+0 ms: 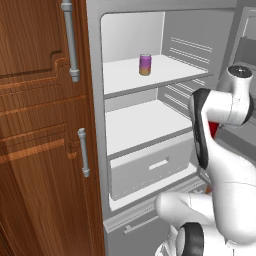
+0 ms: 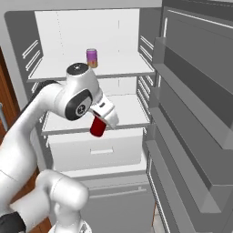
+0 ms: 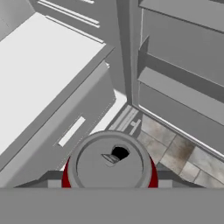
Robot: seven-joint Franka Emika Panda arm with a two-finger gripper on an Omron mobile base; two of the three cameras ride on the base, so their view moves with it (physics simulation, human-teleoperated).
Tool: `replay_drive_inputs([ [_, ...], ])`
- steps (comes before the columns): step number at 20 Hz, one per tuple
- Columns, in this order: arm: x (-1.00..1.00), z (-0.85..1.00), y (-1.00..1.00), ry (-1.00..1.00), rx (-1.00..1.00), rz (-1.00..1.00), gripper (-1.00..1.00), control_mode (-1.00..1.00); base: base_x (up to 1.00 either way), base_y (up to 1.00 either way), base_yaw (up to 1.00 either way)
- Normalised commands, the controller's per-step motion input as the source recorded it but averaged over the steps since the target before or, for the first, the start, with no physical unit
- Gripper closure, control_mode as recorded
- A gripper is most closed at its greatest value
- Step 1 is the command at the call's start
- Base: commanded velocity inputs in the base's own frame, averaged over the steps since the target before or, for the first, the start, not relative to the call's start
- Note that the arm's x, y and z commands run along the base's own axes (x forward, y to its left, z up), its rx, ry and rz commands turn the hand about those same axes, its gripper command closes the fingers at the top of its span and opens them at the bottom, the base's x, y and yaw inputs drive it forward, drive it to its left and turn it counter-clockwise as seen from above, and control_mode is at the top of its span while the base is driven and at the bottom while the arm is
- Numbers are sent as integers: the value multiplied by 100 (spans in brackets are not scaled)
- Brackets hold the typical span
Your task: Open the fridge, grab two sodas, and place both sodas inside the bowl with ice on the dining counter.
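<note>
The fridge (image 1: 150, 122) stands open, its white shelves (image 2: 123, 104) and drawer showing. A purple-over-orange soda (image 1: 145, 65) stands upright on the upper shelf (image 2: 92, 58). My gripper (image 2: 98, 124) hangs in front of the middle shelf, shut on the red soda (image 2: 96, 129). A sliver of that red can shows behind my arm (image 1: 213, 129). In the hand view the red soda's grey top (image 3: 110, 162) sits between the fingertips, over the fridge's lower front edge. The bowl and the dining counter are out of view.
A brown wooden cabinet (image 1: 40, 125) with steel handles (image 1: 83, 152) stands left of the fridge. The open fridge door (image 2: 195, 113) with its grey door shelves stands close on the right. The white drawer (image 1: 150, 172) sits below the middle shelf. Tiled floor (image 3: 175, 148) lies below.
</note>
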Motion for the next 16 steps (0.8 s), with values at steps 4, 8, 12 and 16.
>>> replay_drive_inputs([
  [4, -72, 52, 30, -10, -5, -8, 100, -100, 0, 0, 0],
  [8, -47, 5, 19, -10, -4, -3, 100, -100, 0, 0, 0],
  [12, -1, 0, 3, 0, 0, 0, 100, -100, 0, 0, 0],
  [16, -29, -9, 13, -3, -2, 0, 100, 100, -23, 8, 0],
])
